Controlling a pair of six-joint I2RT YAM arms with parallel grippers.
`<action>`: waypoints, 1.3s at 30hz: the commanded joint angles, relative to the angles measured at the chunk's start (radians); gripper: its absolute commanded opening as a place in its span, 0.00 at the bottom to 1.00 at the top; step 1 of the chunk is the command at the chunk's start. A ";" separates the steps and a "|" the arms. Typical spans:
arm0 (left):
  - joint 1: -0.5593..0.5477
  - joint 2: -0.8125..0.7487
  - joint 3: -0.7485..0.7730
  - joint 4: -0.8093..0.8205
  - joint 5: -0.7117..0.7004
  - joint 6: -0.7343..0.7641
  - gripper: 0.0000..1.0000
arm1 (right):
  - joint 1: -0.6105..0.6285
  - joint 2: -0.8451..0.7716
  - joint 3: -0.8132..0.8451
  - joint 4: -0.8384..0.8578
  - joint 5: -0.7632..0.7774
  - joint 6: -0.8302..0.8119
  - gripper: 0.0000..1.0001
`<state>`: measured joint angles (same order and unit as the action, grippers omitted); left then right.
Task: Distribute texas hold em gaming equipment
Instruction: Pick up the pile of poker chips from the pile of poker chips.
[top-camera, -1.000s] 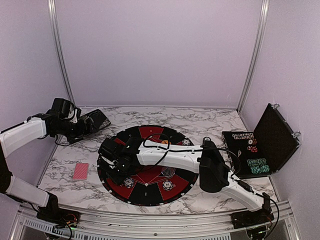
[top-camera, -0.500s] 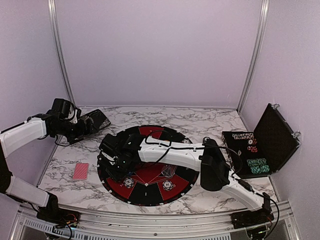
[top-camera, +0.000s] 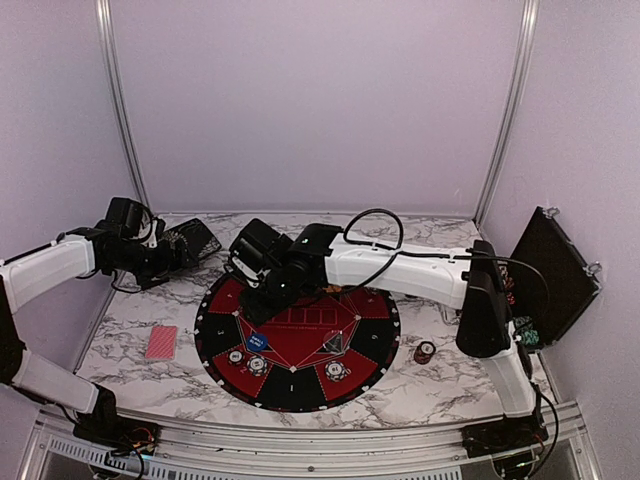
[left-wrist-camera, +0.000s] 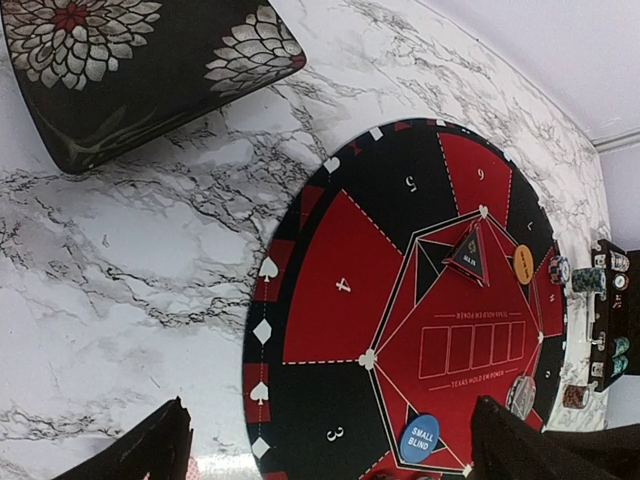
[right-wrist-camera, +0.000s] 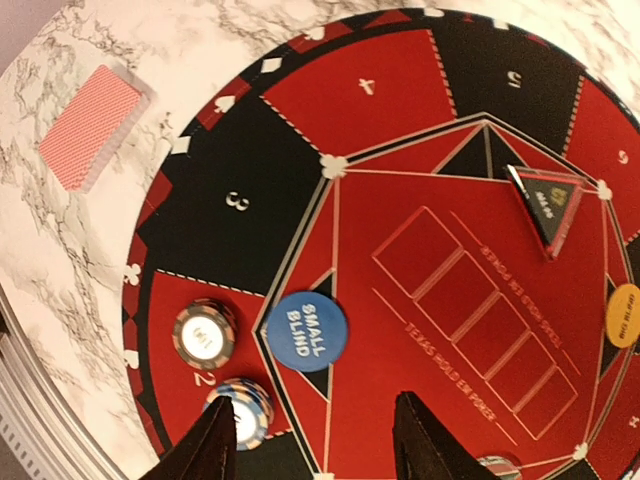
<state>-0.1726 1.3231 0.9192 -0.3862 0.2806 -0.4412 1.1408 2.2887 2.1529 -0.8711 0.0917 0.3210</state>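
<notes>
The blue Small Blind disc (right-wrist-camera: 307, 323) lies on the round black-and-red mat (right-wrist-camera: 400, 90), by the seat marked 2. Just above it hangs my right gripper (right-wrist-camera: 318, 445), open and holding nothing. Two striped chip stacks (right-wrist-camera: 203, 333) (right-wrist-camera: 240, 410) sit left of the disc. A red-backed card deck (right-wrist-camera: 88, 127) rests on the marble off the mat's left. An orange disc (right-wrist-camera: 625, 314) and a triangular marker (right-wrist-camera: 548, 200) lie farther across the mat. My left gripper (left-wrist-camera: 340, 460) stays wide open and empty above the mat's left edge. From above I see the disc (top-camera: 258, 341), the deck (top-camera: 160, 342) and both grippers (top-camera: 258, 305) (top-camera: 172, 256).
A black flower-patterned pouch (left-wrist-camera: 130, 70) lies at the back left. The open black case (top-camera: 550, 275) with more chips stands at the right edge. A stack of chips sits on the marble right of the mat. Another chip stack (top-camera: 337, 371) is at the mat's front.
My right arm has lifted and swung back from the mat's front left toward its far side, leaving the blue disc uncovered on the mat. The left arm has not moved.
</notes>
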 joint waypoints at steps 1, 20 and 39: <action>-0.047 0.023 0.055 0.005 -0.006 0.005 0.99 | -0.040 -0.130 -0.138 0.056 0.074 0.024 0.52; -0.260 0.236 0.287 -0.022 -0.107 -0.041 0.99 | -0.230 -0.692 -0.937 0.121 0.122 0.168 0.54; -0.272 0.318 0.345 -0.037 -0.090 -0.013 0.99 | -0.405 -0.946 -1.283 0.069 0.119 0.288 0.62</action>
<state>-0.4408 1.6249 1.2423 -0.3946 0.1898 -0.4702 0.7589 1.3552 0.8875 -0.8104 0.2115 0.5861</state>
